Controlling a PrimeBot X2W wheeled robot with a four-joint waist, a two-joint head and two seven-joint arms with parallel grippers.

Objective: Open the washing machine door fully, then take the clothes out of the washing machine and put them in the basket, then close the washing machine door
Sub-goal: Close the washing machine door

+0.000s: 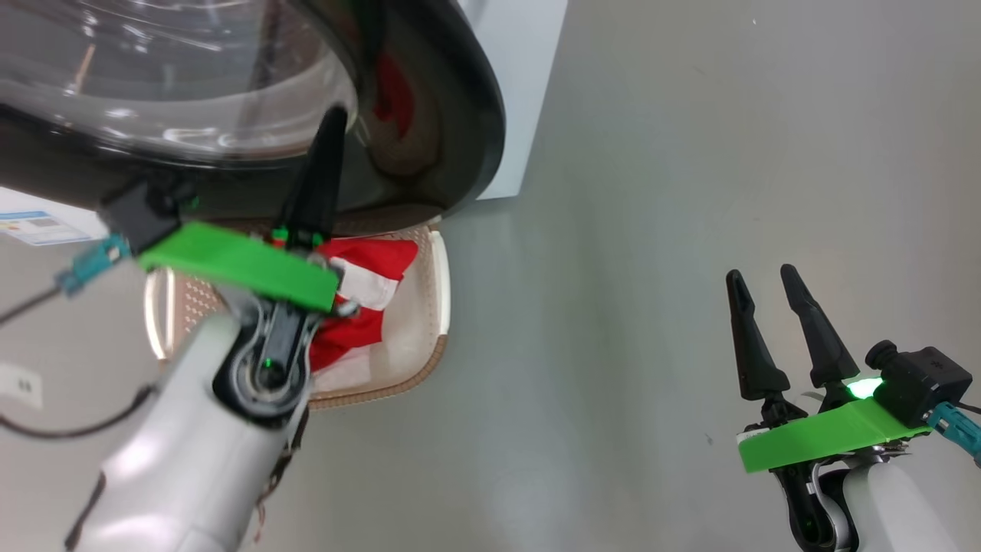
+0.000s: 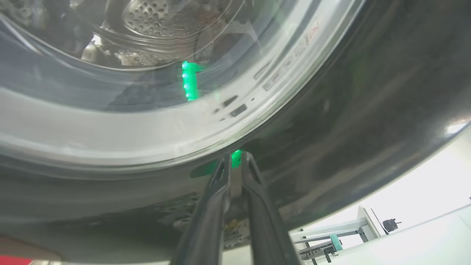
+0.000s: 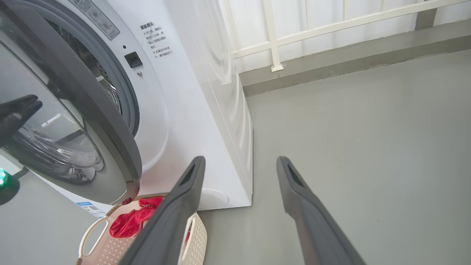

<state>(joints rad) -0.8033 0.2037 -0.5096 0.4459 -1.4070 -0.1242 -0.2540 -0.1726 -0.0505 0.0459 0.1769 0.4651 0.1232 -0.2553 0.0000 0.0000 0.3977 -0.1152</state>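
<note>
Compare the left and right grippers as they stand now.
The left gripper has its fingers nearly together; the right gripper has them spread wide. The left gripper's tips meet the washing machine door; the right gripper hangs over the floor, apart from it. Both hold nothing.

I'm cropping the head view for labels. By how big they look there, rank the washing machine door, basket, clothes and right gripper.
1. washing machine door
2. basket
3. clothes and right gripper: look alike; the gripper is nearer the camera and the clothes are partly hidden, so unranked.
</note>
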